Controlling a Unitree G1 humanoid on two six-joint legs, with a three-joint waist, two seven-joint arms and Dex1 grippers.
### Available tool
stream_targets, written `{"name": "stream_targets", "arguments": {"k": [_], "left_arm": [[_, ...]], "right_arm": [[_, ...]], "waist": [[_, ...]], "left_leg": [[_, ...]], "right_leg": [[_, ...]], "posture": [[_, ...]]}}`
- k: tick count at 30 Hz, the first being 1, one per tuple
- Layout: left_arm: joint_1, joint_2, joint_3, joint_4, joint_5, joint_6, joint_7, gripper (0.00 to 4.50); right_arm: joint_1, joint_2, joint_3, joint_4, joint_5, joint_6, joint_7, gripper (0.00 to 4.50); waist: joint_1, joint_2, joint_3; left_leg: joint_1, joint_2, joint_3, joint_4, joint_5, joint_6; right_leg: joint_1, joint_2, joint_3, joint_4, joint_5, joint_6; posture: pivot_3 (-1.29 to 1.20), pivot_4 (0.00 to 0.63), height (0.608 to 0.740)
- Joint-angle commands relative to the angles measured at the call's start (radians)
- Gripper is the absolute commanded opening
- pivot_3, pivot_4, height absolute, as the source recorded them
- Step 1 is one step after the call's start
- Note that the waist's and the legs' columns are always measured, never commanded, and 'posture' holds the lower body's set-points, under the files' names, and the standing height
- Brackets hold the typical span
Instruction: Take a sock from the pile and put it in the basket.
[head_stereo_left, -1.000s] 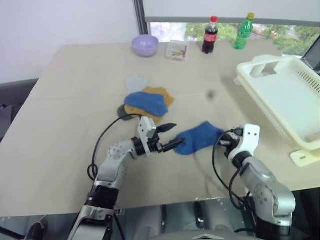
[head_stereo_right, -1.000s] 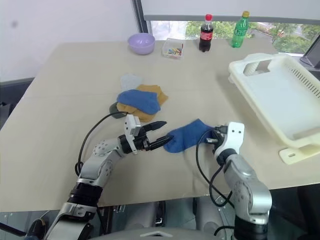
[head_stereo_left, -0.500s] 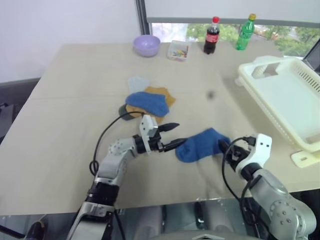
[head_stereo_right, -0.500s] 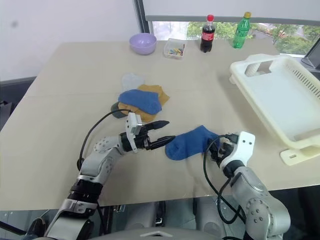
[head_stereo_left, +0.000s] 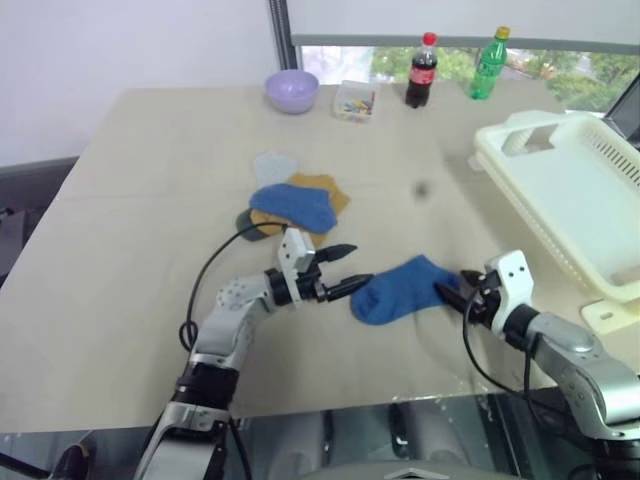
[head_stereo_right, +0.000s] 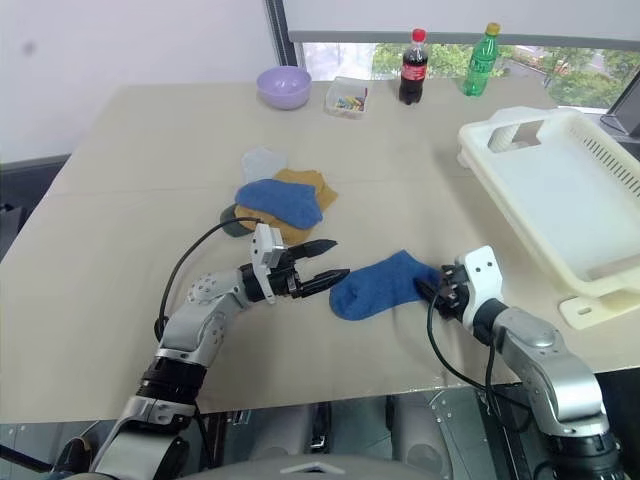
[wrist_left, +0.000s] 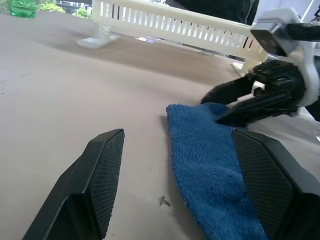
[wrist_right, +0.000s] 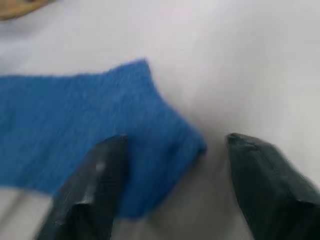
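A royal blue sock (head_stereo_left: 398, 290) lies flat on the table, apart from the pile (head_stereo_left: 296, 206) of mustard, blue and grey socks behind it. My left gripper (head_stereo_left: 360, 266) is open, level and pointing right, with its fingertips at the sock's left end. My right gripper (head_stereo_right: 427, 289) is open at the sock's right end. In the right wrist view that end of the sock (wrist_right: 150, 120) lies between the fingers (wrist_right: 90, 190). The white slotted basket (head_stereo_left: 570, 200) stands at the right with nothing in it.
At the table's far edge stand a lilac bowl (head_stereo_left: 292, 90), a small clear box (head_stereo_left: 354, 102), a cola bottle (head_stereo_left: 420, 72) and a green bottle (head_stereo_left: 488, 65). The table's near edge runs just under both arms.
My right gripper has opened, and that arm has swung outward to the right. The blue sock still lies on the table. The left gripper has kept still and open.
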Motion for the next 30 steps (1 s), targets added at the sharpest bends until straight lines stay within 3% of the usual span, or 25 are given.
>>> {"name": "stream_targets", "arguments": {"k": [1,4,10,15,21,22,24,29,30], "left_arm": [[0.008,0.002,0.007,-0.039,-0.005,-0.014,0.010,3.67],[0.011,0.003,0.009,-0.042,-0.006,-0.015,0.016,3.67],[0.022,0.005,0.008,-0.050,-0.008,-0.018,0.021,3.67],[0.021,0.004,0.004,-0.045,-0.008,-0.017,0.018,3.67],[0.013,0.005,-0.001,-0.037,-0.010,-0.013,0.005,3.67],[0.013,0.006,-0.001,-0.038,-0.010,-0.012,0.004,3.67],[0.012,0.007,-0.001,-0.037,-0.009,-0.011,0.003,3.67],[0.011,0.012,0.005,-0.040,-0.011,-0.006,0.003,3.67],[0.013,0.014,0.008,-0.044,-0.012,-0.004,0.006,3.67]], "right_arm": [[-0.008,-0.008,0.013,0.015,-0.021,-0.054,0.040,1.58],[0.017,-0.010,0.018,-0.012,-0.021,-0.037,0.046,0.08],[0.091,0.069,-0.032,-0.147,0.028,0.080,-0.083,0.03],[0.189,0.272,-0.045,-0.303,0.081,0.239,-0.307,0.03],[0.219,0.349,-0.036,-0.360,0.104,0.229,-0.345,0.03],[0.217,0.343,-0.039,-0.364,0.112,0.238,-0.339,0.54],[0.216,0.323,-0.050,-0.363,0.127,0.248,-0.325,1.00],[0.218,0.202,-0.059,-0.376,0.114,0.205,-0.241,3.33],[0.219,0.173,-0.070,-0.383,0.124,0.191,-0.209,3.33]], "waist": [[0.002,0.000,0.000],[0.002,0.000,0.000],[0.003,0.000,0.000],[0.003,0.000,0.000],[0.001,-0.001,-0.001],[0.001,-0.001,-0.001],[0.001,0.000,-0.001],[0.002,-0.001,-0.001],[0.002,-0.001,-0.001]], "left_leg": [[0.000,0.000,0.000,0.000,0.000,0.000],[0.000,0.000,-0.001,0.000,0.000,0.000],[0.000,0.000,-0.001,0.000,0.000,0.000],[0.000,0.001,-0.002,0.000,0.000,0.000],[0.001,0.001,0.000,0.000,0.000,0.000],[0.001,0.001,0.000,0.001,0.000,0.000],[0.001,0.001,0.000,0.001,0.000,0.000],[0.000,0.001,-0.001,0.001,0.000,0.000],[0.000,0.000,0.000,0.001,0.000,0.000]], "right_leg": [[0.000,0.000,0.000,0.000,0.001,-0.002],[0.000,0.000,-0.001,0.000,0.002,-0.001],[0.000,0.000,-0.001,0.000,0.002,-0.001],[0.000,0.000,-0.002,0.002,0.001,-0.003],[0.000,0.000,-0.001,0.001,0.000,-0.002],[0.000,0.000,0.000,0.002,-0.001,-0.001],[0.000,0.000,-0.001,0.002,-0.001,-0.001],[0.000,0.000,-0.001,0.001,-0.001,-0.001],[0.000,-0.001,0.000,0.001,-0.001,-0.001]], "posture": [[0.00,0.150,0.740],[0.00,0.150,0.740],[0.00,0.150,0.740],[0.00,0.150,0.740],[0.00,0.150,0.740],[0.00,0.150,0.740],[0.00,0.150,0.740],[0.00,0.150,0.740],[0.00,0.150,0.740]]}}
